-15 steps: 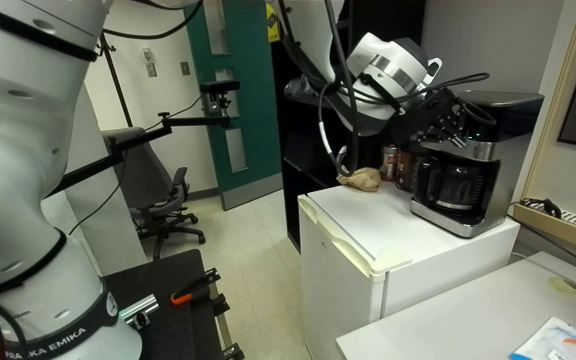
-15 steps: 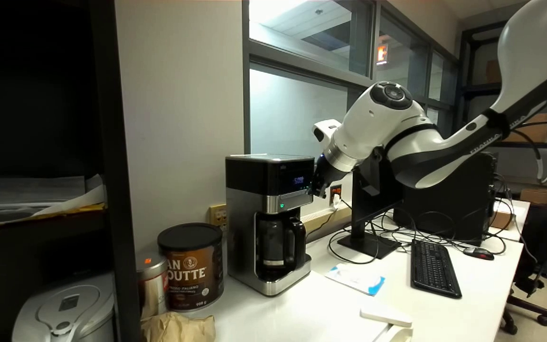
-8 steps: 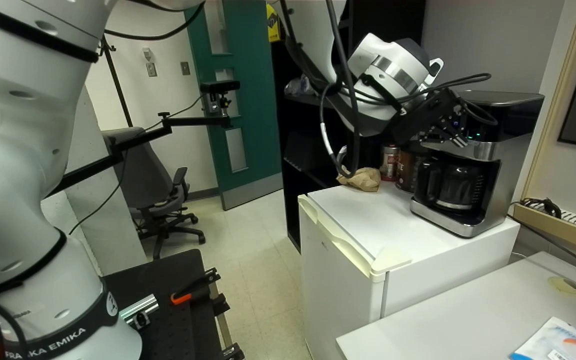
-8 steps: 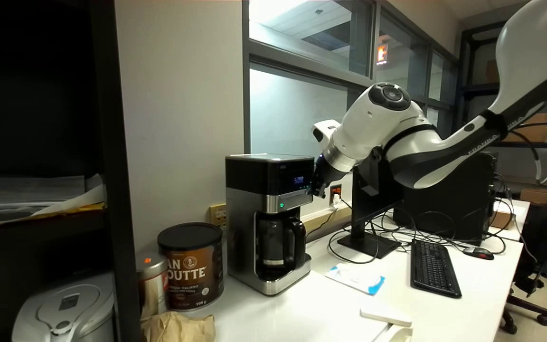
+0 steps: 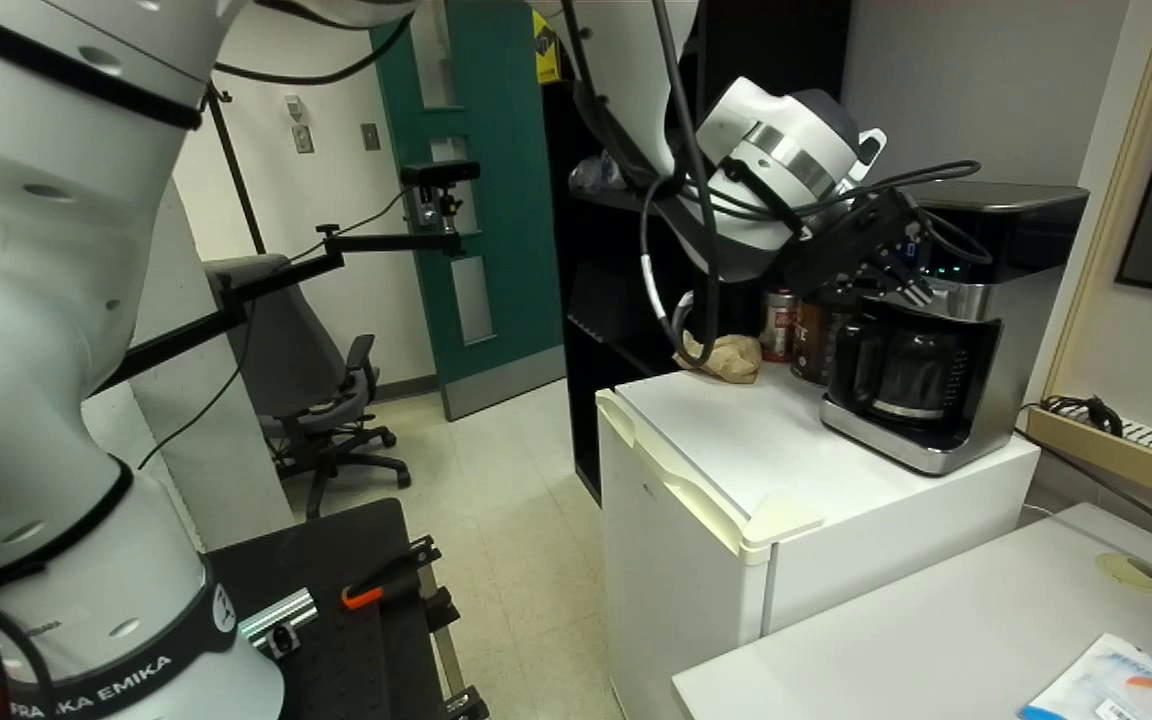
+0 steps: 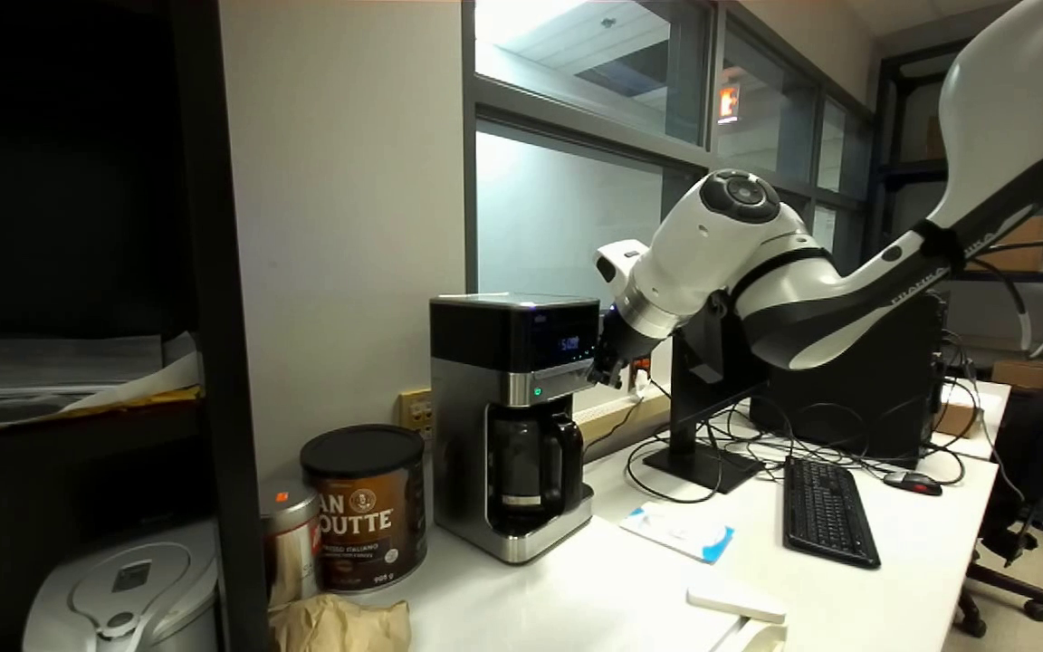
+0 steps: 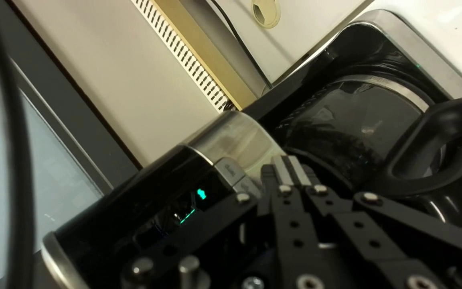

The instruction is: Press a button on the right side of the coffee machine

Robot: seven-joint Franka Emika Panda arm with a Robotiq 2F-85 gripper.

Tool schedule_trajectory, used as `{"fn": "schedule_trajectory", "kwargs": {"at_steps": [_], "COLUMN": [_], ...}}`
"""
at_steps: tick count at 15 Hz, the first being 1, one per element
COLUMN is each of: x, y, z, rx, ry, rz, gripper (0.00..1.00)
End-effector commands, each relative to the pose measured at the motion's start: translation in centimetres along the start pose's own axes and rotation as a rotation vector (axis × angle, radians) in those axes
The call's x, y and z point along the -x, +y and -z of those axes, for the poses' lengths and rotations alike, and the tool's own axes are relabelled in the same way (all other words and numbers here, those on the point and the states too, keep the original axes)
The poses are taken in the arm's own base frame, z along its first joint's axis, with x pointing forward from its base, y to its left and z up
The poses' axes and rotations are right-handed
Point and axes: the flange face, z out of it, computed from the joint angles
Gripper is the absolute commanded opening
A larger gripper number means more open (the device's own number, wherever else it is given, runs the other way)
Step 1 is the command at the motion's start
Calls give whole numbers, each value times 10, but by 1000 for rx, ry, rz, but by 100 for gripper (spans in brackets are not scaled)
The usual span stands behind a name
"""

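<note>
The black and silver coffee machine [image 5: 1028, 350] stands on a white mini fridge. It also shows in an exterior view [image 6: 472, 435]. Its dark glass carafe [image 5: 921, 370] sits inside. In the wrist view, grey buttons [image 7: 230, 170] lie on the silver band below the black panel [image 7: 134, 204], where a green light glows. My gripper is shut and empty, its fingertips together [image 7: 289, 170]. They sit in front of the band, just beside and below the buttons, partly covering the lower one. In both exterior views the gripper [image 5: 918, 292] [image 6: 606, 375] is at the panel's front. I cannot tell whether it touches.
The mini fridge [image 5: 686, 580] stands beside a white desk [image 5: 896, 640]. A brown coffee can [image 6: 368, 516], a silver-red can [image 6: 291, 552] and a paper bag [image 6: 340, 625] stand beside the machine. A monitor [image 6: 721, 407] and keyboard [image 6: 829, 512] are on the desk.
My gripper and wrist have moved down a little in the last half second, with the fingertips now lower against the silver band. Before that they barely moved. The coffee machine has not moved.
</note>
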Motion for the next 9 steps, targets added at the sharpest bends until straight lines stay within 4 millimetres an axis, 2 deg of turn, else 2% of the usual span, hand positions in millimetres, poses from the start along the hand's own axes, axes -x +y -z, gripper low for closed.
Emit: {"fn": "schedule_trajectory", "kwargs": {"at_steps": [1, 4, 7, 9], "x": [-3, 0, 12, 28], "y": [-2, -2, -6, -14], "z": [-7, -4, 9, 27], "rx": [8, 0, -27, -64], "ry": [6, 10, 5, -7], "rz": [-9, -8, 2, 13], "gripper": [0, 0, 0, 0]}}
